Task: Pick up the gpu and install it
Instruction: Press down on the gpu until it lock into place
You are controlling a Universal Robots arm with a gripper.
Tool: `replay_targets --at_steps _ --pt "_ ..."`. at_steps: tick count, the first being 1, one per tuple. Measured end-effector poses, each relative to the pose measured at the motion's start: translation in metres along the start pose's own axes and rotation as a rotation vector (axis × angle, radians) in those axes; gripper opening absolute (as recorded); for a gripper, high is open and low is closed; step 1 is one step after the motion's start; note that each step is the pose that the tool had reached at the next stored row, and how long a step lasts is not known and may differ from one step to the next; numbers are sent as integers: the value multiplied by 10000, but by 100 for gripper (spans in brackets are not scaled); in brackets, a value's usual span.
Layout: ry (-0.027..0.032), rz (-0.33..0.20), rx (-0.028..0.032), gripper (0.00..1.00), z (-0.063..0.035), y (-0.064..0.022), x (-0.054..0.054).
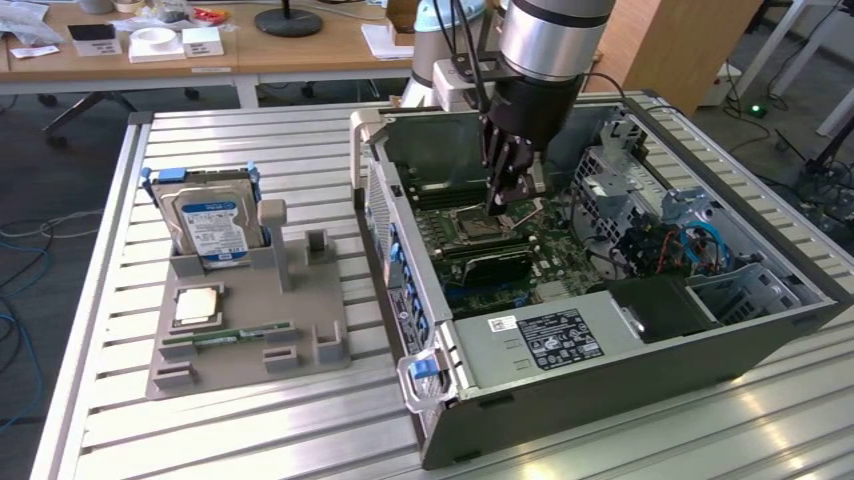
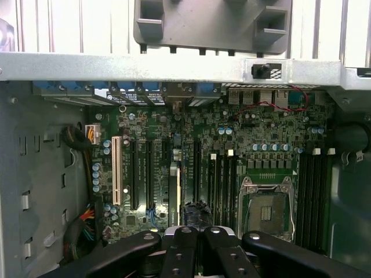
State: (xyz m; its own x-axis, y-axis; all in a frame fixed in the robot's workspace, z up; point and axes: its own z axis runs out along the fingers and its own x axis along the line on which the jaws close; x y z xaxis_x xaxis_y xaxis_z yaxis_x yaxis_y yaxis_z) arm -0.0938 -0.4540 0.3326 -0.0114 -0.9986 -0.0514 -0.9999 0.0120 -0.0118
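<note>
Closed pincer (image 2: 197, 231) above motherboard (image 2: 232, 150)

Daylight is washing my table (image 1: 267, 150) evenly, glaring off its slats at the exterior view's right. Inside the case (image 1: 601, 350) shadows are deepening. My wrist view is looking dim and slightly soft.

The big silver and black robot arm (image 1: 550, 40) comes down from the top middle of the exterior view and points straight down. Its black gripper (image 1: 509, 196) hangs near the middle of that view, with its thin fingers (image 2: 191, 255) pressed together.
</note>
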Motion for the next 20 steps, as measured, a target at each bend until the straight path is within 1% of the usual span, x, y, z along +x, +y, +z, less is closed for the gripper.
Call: replay_targets --at_steps 5,8,17,20 --pt "1 0 0 11 1 0 0" --pt "-2 0 1 11 21 0 1" --pt "0 0 0 11 154 3 8" --pt "0 0 0 11 182 3 9"
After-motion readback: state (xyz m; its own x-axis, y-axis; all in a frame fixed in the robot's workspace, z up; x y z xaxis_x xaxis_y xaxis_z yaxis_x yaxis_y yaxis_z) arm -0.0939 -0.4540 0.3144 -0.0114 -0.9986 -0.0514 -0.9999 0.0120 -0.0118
